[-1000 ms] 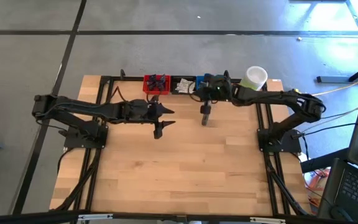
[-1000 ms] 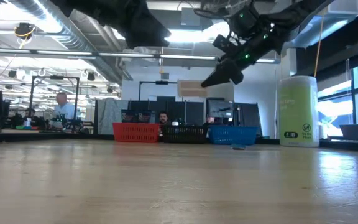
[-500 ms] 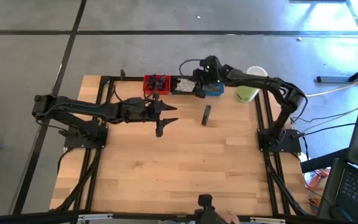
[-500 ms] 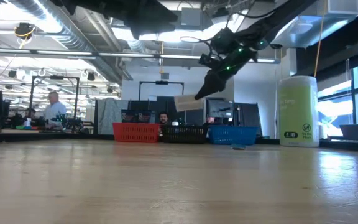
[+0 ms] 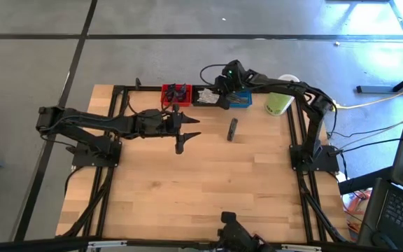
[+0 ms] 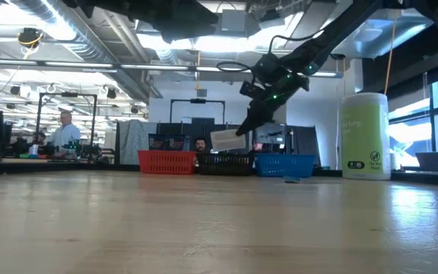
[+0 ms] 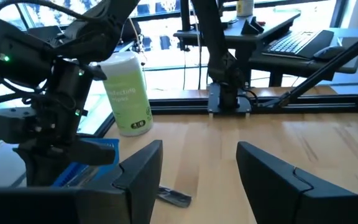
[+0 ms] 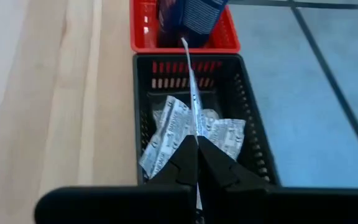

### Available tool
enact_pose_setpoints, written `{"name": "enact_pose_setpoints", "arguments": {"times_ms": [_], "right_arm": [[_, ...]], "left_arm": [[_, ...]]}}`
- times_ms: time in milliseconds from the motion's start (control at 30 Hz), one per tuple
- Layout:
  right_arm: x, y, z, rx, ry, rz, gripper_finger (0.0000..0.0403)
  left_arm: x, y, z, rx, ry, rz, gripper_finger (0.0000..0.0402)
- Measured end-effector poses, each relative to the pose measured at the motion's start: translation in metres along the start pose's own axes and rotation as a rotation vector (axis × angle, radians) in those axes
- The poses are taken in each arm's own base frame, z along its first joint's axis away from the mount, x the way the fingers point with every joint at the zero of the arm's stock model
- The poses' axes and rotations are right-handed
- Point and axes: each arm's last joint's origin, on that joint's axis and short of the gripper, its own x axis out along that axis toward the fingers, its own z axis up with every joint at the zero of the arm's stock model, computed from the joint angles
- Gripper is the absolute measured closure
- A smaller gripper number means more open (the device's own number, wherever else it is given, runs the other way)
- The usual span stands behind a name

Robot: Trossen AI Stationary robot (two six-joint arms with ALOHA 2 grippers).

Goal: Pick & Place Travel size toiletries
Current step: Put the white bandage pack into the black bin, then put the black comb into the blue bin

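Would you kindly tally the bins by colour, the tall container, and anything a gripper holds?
Red bin: 1
Black bin: 1
Blue bin: 1
Pale-green container: 1
Flat sachet, held by the right gripper above the black bin: 1
Left gripper, open, mid-table: holds 0
Total: 5

Red bin (image 8: 184,28) cut off by the edge; its contents unclear.

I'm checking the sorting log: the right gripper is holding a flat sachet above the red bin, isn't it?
Not quite. The right gripper does hold a flat sachet, jaws shut on it, but it hangs above the black bin, which already holds crinkly packets. The red bin lies next to it. The right wrist view shows this.
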Motion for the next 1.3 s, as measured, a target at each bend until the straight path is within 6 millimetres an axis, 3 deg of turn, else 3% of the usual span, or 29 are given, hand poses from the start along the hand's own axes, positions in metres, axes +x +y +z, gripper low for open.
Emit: {"name": "enact_pose_setpoints", "arguments": {"times_ms": [467,633,800,1033,1167,1300], "right_arm": [[0.012,-0.004,-0.013,0.07,0.039,0.017,0.0393],[0.012,-0.004,-0.013,0.072,0.04,0.017,0.0346],[0.012,-0.004,-0.013,0.076,0.047,0.008,0.0275],[0.003,-0.01,0.002,0.108,0.097,-0.004,0.0184],[-0.009,-0.007,0.017,0.123,0.172,0.044,0.0168],[-0.018,0.005,0.02,0.172,0.302,0.123,0.0192]], "left_arm": [[0.0,0.0,0.001,-0.004,-0.008,0.001,0.0196],[0.0,0.0,0.001,-0.004,-0.007,0.001,0.0196],[0.0,0.0,0.001,-0.004,-0.007,0.001,0.0196],[0.0,0.0,0.001,-0.004,-0.007,0.001,0.0196],[0.0,0.0,0.001,0.034,-0.007,0.001,0.0196],[0.0,0.0,0.0,0.051,0.003,0.0,0.0196]]}}
